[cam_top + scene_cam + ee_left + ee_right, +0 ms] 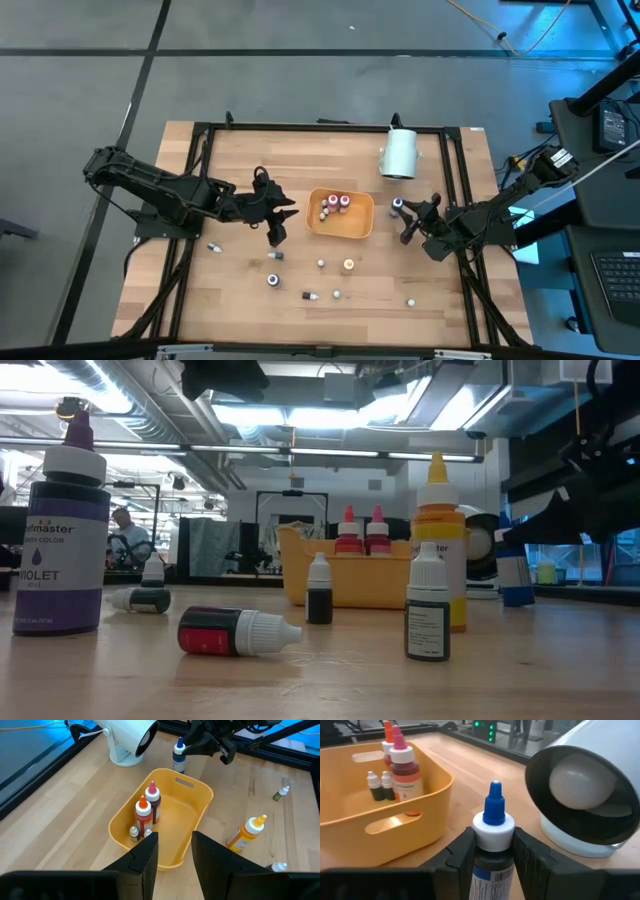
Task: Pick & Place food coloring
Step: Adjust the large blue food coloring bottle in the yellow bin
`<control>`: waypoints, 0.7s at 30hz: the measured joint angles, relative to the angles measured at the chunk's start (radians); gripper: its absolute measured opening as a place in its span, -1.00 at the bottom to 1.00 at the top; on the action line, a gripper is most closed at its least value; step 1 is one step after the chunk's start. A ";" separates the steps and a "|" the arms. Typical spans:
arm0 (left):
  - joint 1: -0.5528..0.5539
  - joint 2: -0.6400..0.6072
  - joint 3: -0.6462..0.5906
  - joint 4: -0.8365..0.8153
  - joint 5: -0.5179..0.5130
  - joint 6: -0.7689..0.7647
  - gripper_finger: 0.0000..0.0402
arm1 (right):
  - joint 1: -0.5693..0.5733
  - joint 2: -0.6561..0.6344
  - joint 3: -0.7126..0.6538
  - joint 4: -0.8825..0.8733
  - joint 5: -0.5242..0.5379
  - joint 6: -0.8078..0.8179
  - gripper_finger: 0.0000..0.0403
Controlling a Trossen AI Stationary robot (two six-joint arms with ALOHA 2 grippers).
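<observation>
The food coloring is several tiny bottles. Some stand in the orange tray (358, 228): two red-filled bottles (146, 812) and three dark vials (379, 786). Others are scattered on the near part of the table, among them a yellow bottle (349, 265), a violet one (60, 540) and a red one lying on its side (235, 632). My right gripper (493, 840) is right of the tray, shut on a blue-capped bottle (397, 205). My left gripper (175, 847) is open and holds nothing, hovering at the tray's left rim (277, 228). My right gripper pinches the blue-capped bottle between its two fingers (462, 852) at the bottle's shoulder (492, 862), just below the white collar. The fingers come at it from the table's right side. The bottle is upright. Whether its base rests on the table I cannot tell.
A large white cylinder (400, 153) lies on its side just beyond the right gripper, its open end facing the near edge. A dark frame (300, 127) runs around the table top. Loose bottles dot the near half of the table (308, 296).
</observation>
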 joint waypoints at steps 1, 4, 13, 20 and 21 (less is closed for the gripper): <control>0.000 0.000 0.000 0.000 0.000 0.000 -0.43 | 0.000 0.000 0.000 0.001 -0.005 0.003 -0.36; 0.000 0.000 0.000 0.000 0.000 0.000 -0.43 | 0.000 0.000 0.001 -0.001 -0.019 0.003 -0.30; 0.000 0.000 0.000 0.000 0.000 0.000 -0.43 | 0.000 0.000 0.001 -0.003 -0.036 -0.027 -0.10; 0.000 0.000 0.000 0.000 0.000 0.000 -0.43 | 0.000 0.000 0.001 -0.002 -0.053 -0.054 0.16; 0.000 0.000 0.000 0.000 0.000 0.000 -0.43 | 0.000 0.000 0.001 -0.002 -0.053 -0.049 0.19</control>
